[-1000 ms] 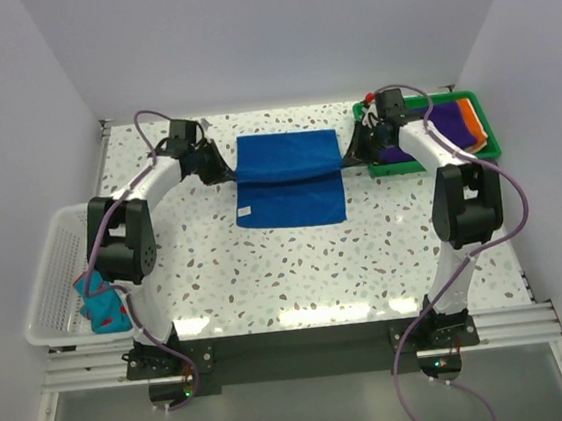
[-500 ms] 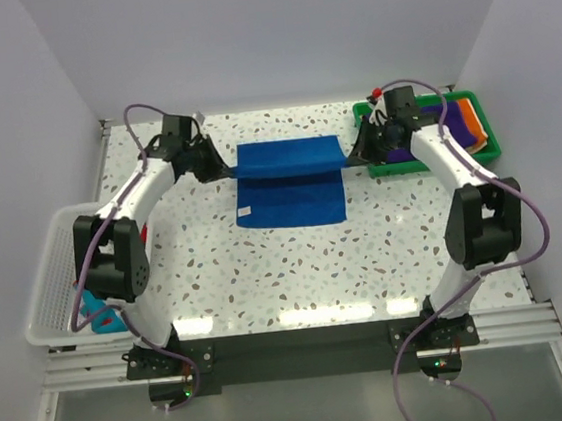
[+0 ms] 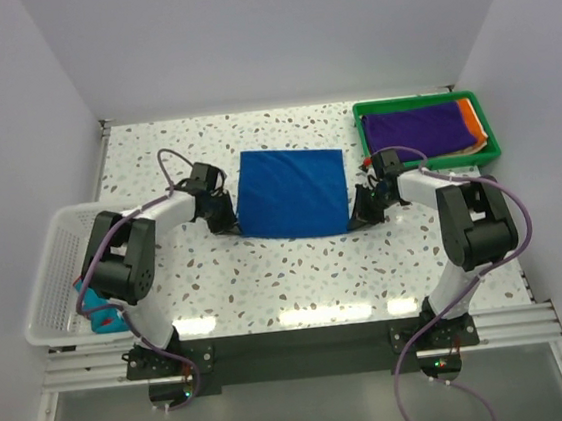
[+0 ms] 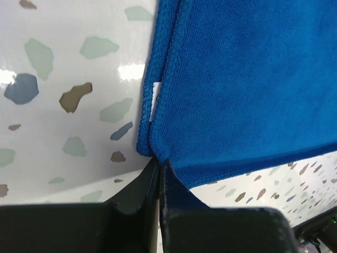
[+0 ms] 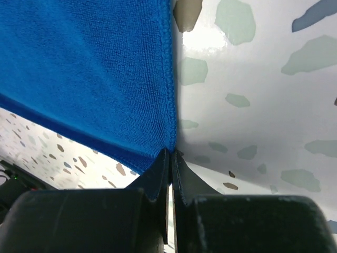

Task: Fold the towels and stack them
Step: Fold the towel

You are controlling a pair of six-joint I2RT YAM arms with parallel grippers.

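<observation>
A bright blue towel (image 3: 291, 192) lies folded in half on the speckled table, its doubled edge away from me. My left gripper (image 3: 225, 223) is shut on its near left corner (image 4: 158, 154), where two layers meet. On the other side, my right gripper (image 3: 359, 216) pinches the near right corner (image 5: 169, 147), jaws shut. A purple towel (image 3: 421, 128) and an orange one (image 3: 470, 120) rest folded in the green tray (image 3: 431, 161). A teal-and-red patterned towel (image 3: 98, 310) sits crumpled in the white basket (image 3: 52, 275).
The green tray stands at the back right, close behind my right arm. The white mesh basket hangs off the table's left edge. White walls close in the table at the back and on both sides.
Both grippers have pulled the towel's far edge toward me and down over the near half. The towel now lies doubled, and both arms are low near its front corners.
</observation>
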